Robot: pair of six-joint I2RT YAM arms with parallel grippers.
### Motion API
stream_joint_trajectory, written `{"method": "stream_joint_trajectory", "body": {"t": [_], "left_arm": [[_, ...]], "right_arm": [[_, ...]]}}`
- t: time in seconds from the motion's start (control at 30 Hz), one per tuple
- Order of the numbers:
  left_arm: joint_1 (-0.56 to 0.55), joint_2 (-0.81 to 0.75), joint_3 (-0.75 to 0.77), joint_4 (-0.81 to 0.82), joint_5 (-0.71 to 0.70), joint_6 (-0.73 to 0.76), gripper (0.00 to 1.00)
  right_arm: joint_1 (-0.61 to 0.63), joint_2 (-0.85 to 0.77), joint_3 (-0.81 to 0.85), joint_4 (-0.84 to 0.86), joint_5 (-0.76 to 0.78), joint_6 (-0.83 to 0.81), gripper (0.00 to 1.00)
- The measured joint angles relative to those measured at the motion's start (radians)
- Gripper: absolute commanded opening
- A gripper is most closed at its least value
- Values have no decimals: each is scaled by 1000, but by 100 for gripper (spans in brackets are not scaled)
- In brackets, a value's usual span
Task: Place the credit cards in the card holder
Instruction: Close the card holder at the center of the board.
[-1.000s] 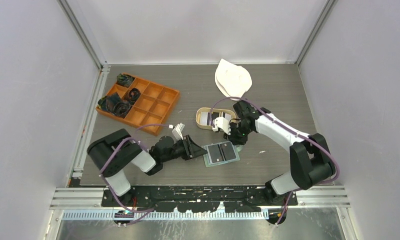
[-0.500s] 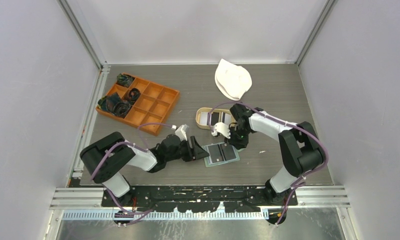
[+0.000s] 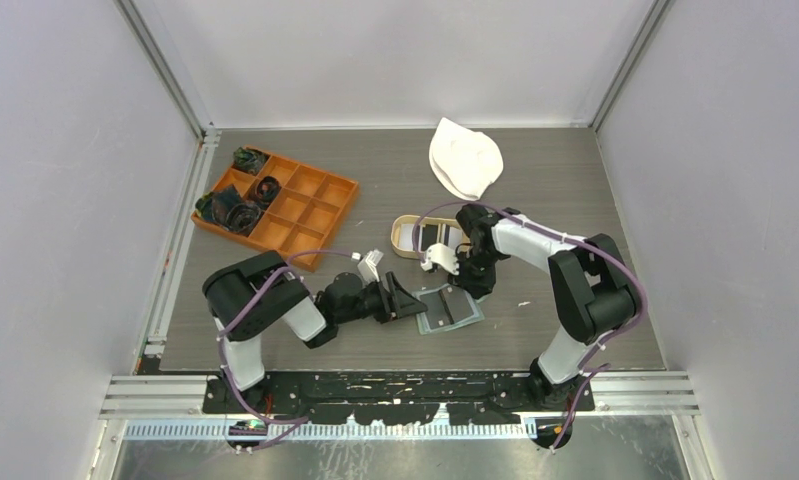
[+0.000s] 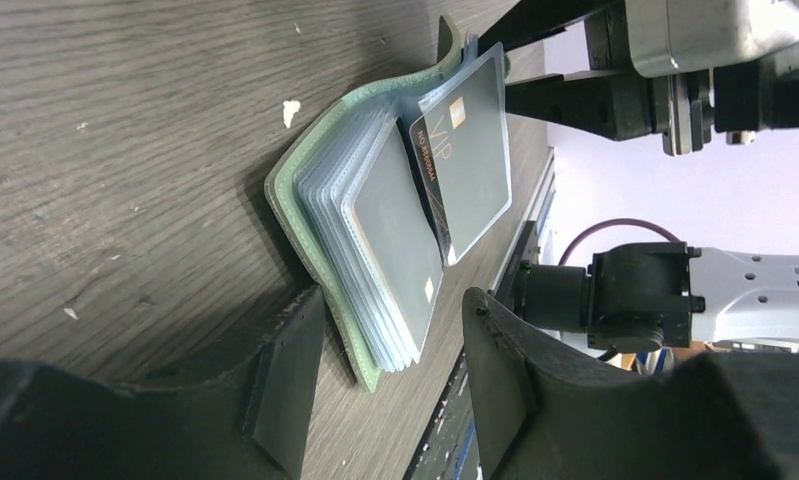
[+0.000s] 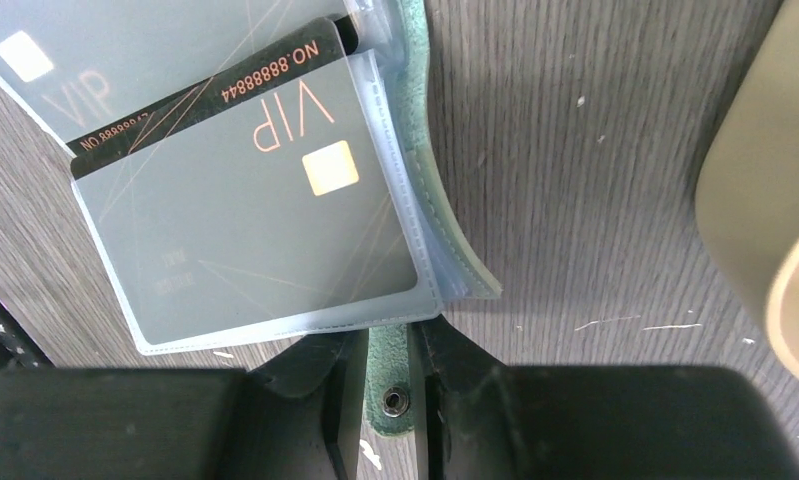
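The sage-green card holder (image 3: 447, 308) lies open on the table, its clear pockets fanned. A grey VIP card (image 5: 245, 215) sits in the top pocket, and a second grey card (image 5: 190, 95) shows in the pocket behind. My right gripper (image 5: 387, 385) is shut on the holder's green snap tab (image 5: 390, 395), at the holder's far edge (image 3: 467, 285). My left gripper (image 4: 390, 385) is open, with the holder's near corner (image 4: 375, 365) between its fingers. More credit cards (image 3: 427, 235), dark and white, lie in the tan tray (image 3: 400, 248) just behind.
An orange compartment box (image 3: 305, 215) with dark cord bundles (image 3: 230, 210) stands at the back left. A white cloth-like thing (image 3: 465, 158) lies at the back, right of centre. The tan tray's rim (image 5: 765, 200) is close to my right gripper.
My left gripper has opened and slid right up to the holder's near edge. The holder has turned slightly. The right arm has drawn in a little, keeping its grip.
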Motion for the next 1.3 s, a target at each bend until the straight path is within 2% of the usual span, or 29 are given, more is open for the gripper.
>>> {"method": "stream_joint_trajectory", "body": {"t": [0.3, 0.7, 1.13, 1.3], "left_arm": [[-6, 25, -38, 119, 18, -13, 48], [-35, 23, -41, 200, 14, -12, 45], [-66, 23, 9, 208, 6, -6, 46], [-75, 23, 60, 185, 6, 0, 48]], "right_arm": [[0, 11, 13, -16, -7, 7, 26], [-25, 23, 23, -63, -92, 26, 26], [-32, 23, 24, -81, -166, 44, 26], [-40, 23, 31, -86, -200, 62, 31]]}}
